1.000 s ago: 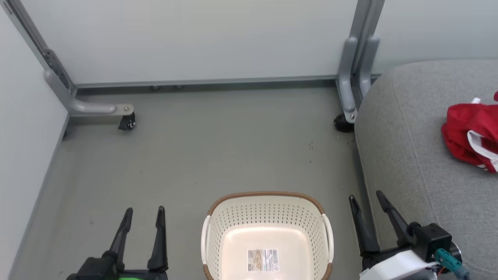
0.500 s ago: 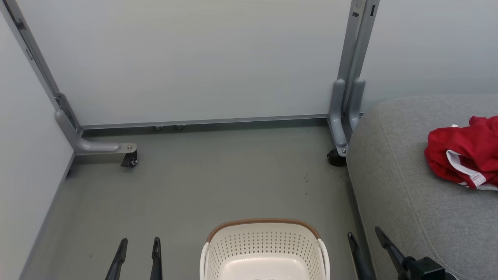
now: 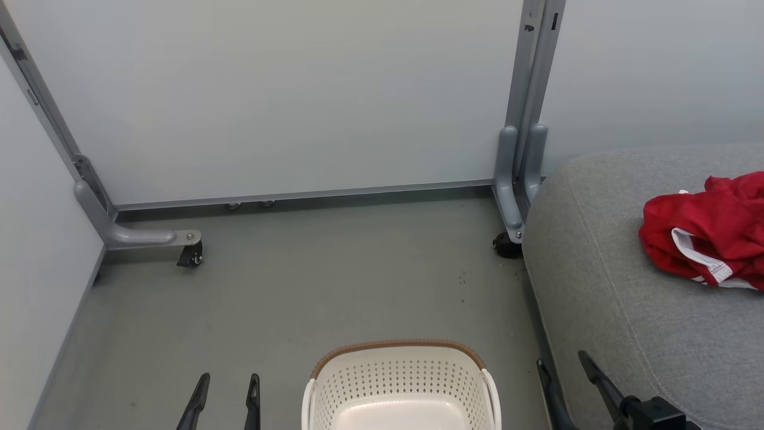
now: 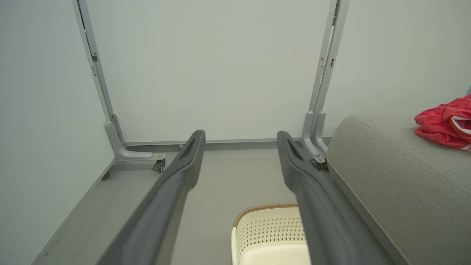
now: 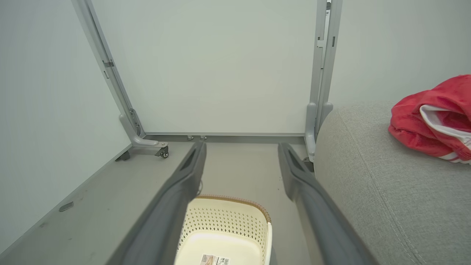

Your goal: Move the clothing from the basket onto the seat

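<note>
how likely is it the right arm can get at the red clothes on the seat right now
Probably yes. The right gripper is open and empty beside the seat, and the red clothes lie uncovered on top of it with nothing between. It would need to reach forward and rightward.

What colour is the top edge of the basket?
Brown, on the cream basket; the head view shows it best.

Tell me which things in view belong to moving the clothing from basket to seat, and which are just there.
Belong to the job: grey seat; red clothing lying on it; cream basket on the floor; left gripper and right gripper, both open.
Just there: white partition panel; grey frame leg; black castor.
</note>
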